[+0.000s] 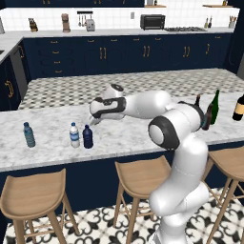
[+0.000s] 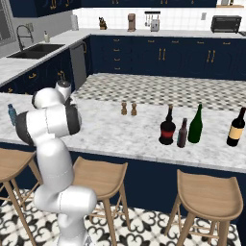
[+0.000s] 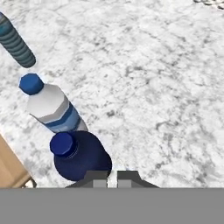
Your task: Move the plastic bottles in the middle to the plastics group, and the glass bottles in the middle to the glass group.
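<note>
From the left base view, my jaws [image 1: 92, 120] hang a little above the bench [image 1: 128, 138], pointing down. The navy bottle [image 1: 87, 137] stands upright, just beside the white-label water bottle [image 1: 74, 135], on its far side from the teal water bottle [image 1: 29, 135]. So the navy bottle stands with the plastics group. It is just below my jaws and a bit toward the stools.

From the right base view, the squat red-labelled bottle [image 2: 167, 127] and the slim dark bottle [image 2: 182, 133] stand upright, a long way down the bench from the white-label water bottle. The green wine bottle [image 2: 195, 125] is just past them, and the cream-label wine bottle [image 2: 236, 127] is farther on.

In the hand view, my jaws [image 3: 112, 178] are almost pressed together, with nothing between them. The navy bottle [image 3: 81, 157] is close by their left tip, its cap pointing up at me. I think my next job is over by the two dark glass bottles, and I must lift straight up first so I don't knock the navy bottle.
</note>
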You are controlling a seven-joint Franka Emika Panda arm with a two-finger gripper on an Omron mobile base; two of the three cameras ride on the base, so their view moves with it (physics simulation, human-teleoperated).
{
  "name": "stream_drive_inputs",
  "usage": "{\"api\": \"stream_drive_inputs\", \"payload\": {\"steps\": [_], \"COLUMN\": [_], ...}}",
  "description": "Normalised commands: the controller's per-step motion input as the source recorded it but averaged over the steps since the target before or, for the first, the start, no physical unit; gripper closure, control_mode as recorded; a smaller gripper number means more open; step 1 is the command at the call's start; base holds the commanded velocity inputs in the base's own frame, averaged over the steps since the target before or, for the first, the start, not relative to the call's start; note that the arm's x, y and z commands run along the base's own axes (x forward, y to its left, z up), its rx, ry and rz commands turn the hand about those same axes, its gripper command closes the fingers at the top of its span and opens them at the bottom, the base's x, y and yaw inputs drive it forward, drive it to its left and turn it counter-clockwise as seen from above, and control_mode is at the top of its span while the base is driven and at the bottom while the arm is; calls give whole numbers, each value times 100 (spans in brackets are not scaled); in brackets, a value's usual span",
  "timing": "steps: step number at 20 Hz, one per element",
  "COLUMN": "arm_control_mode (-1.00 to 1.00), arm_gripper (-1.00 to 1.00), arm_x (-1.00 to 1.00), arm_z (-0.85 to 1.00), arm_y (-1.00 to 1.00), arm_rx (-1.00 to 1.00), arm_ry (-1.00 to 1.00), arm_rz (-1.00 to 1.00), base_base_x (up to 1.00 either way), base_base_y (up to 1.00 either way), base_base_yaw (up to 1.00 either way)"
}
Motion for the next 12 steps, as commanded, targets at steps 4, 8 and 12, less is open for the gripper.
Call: {"api": "stream_drive_inputs", "payload": {"steps": [4, 8, 12], "arm_control_mode": [-100, -100, -100], "arm_gripper": [-100, -100, -100], "arm_x": [7, -11, -50], "arm_z": [30, 40, 39], "arm_y": [-74, -100, -100], "arm_rx": [0, 0, 0], "arm_ry": [10, 8, 6], "arm_rz": [-13, -10, -11], "base_base_x": [0, 0, 0], "base_base_y": [0, 0, 0], "base_base_yaw": [0, 0, 0]}}
